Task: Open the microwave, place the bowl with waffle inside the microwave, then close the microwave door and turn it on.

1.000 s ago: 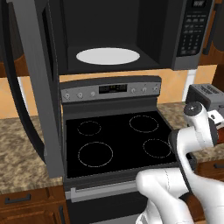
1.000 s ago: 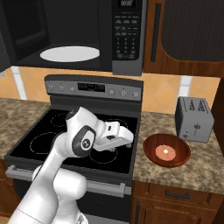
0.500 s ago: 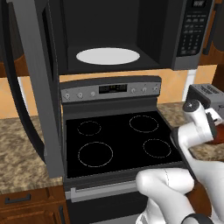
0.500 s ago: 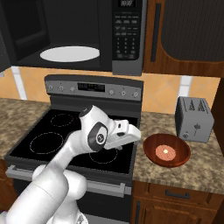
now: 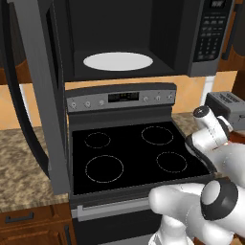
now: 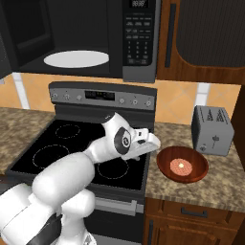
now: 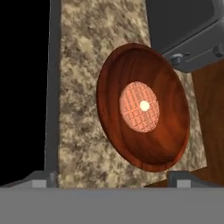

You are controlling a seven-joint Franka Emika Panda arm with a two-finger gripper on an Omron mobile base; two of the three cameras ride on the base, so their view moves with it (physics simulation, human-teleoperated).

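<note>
Microwave door open. Step in hand: reaching for bowl with waffle, near counter front edge beside toaster. Gripper wide open, empty. Next: descend, grasp rim.

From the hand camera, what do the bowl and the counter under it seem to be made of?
The bowl looks like polished wood or wood-look glaze: reddish-brown, streaked like grain, glossy. The counter looks like granite or a stone-pattern laminate: mottled tan and brown speckle, smooth surface.

Bowl, toaster on granite counter
</note>
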